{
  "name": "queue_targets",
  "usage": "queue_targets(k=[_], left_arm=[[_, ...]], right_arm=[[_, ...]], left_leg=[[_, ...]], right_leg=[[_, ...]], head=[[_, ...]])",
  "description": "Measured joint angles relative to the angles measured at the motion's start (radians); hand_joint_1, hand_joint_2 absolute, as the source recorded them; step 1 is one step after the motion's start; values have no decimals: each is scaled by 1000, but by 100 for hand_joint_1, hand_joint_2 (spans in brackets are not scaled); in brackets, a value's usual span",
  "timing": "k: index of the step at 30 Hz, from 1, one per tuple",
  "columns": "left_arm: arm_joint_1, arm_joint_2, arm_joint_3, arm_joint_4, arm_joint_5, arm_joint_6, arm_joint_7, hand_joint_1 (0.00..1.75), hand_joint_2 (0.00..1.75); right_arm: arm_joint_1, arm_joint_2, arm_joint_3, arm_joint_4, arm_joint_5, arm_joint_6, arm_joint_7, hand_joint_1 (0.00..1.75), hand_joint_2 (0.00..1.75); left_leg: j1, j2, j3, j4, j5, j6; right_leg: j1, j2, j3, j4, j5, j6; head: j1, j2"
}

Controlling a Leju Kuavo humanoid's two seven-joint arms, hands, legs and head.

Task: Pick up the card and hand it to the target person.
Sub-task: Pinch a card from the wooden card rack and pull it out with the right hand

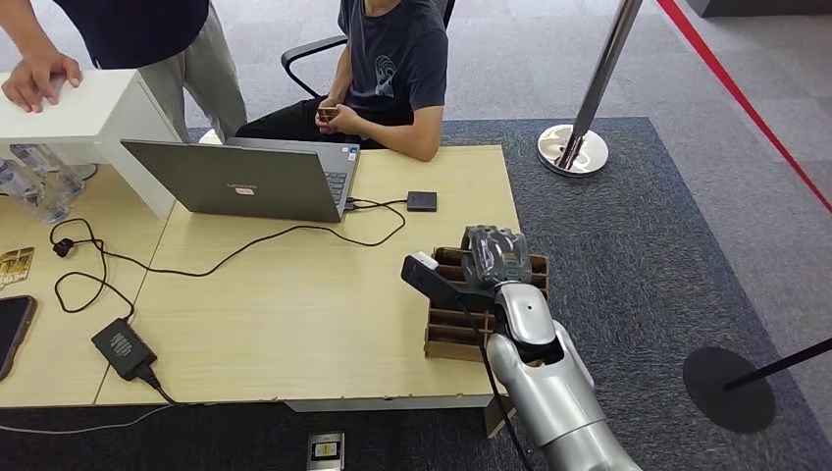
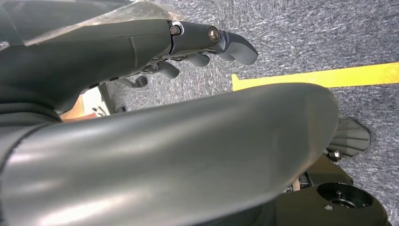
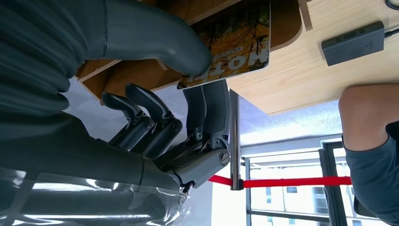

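Table (image 1: 294,324): wooden rack (image 1: 453,332) at its near right edge. Right hand (image 1: 495,257) over rack, thumb and fingers (image 3: 207,108) pinching the card (image 3: 235,42), which stands in a slot. Seated person (image 1: 392,69) far left of hand. Left hand (image 2: 188,47) hangs, holds nothing.

Table (image 1: 294,324): pale matt wood grain. Card rack (image 1: 453,332): brown wood, raw edges. Card (image 3: 235,40): glossy printed. Right hand (image 3: 188,117): dark matt plastic. Carpet (image 1: 648,275): rough grey. Post (image 1: 603,74): shiny metal.
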Motion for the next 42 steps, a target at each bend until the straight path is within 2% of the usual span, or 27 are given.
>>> queue_targets(k=[28,42], left_arm=[[0,0,0,0,0,-4,-3,0,0],[0,0,0,0,3,-4,-3,0,0]], right_arm=[[-3,-19,8,-45,-5,4,1,175,175],[1,-44,40,-165,-6,2,0,175,175]], left_leg=[[0,0,0,0,0,0],[0,0,-1,0,0,0]], right_leg=[[0,0,0,0,0,0],[0,0,-1,0,0,0]], head=[[0,0],[0,0]])
